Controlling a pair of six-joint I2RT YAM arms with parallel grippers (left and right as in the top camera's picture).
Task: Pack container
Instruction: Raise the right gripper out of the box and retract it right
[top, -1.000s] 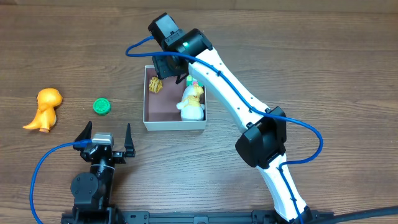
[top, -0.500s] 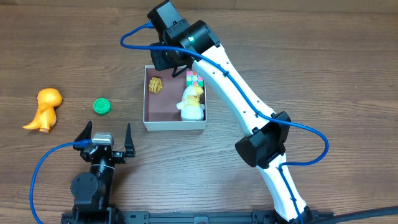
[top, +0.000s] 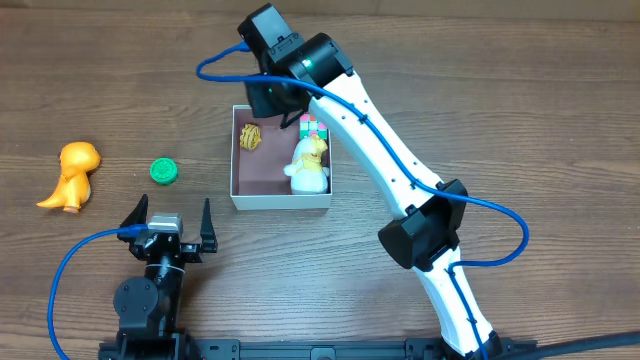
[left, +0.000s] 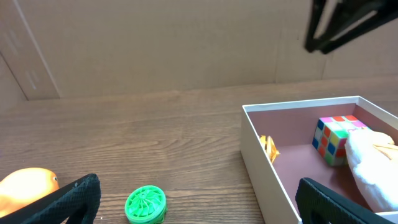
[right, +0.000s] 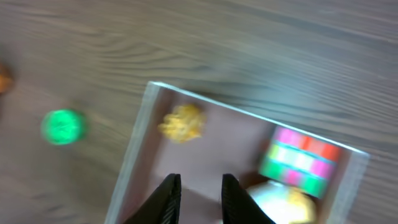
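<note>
Directly below the narrowly parted, empty right end effector (right: 199, 182) lies the container (right: 132, 155).

Container (top: 280, 201): square, shallow box with white walls, a dull pinkish-brown floor and an open top. It sits flat and upright on the wood table (top: 520, 90), about mid-table, sides roughly parallel to the table edges. 3 items inside. A small yellow-brown toy (top: 249, 136) is in the far-left corner, apart from the other 2. A multicolour cube (top: 314, 125) is in the far-right corner. A white-and-yellow plush (top: 309, 165) lies along the right wall just in front of the cube. The floor shows across the near-left part.
</note>
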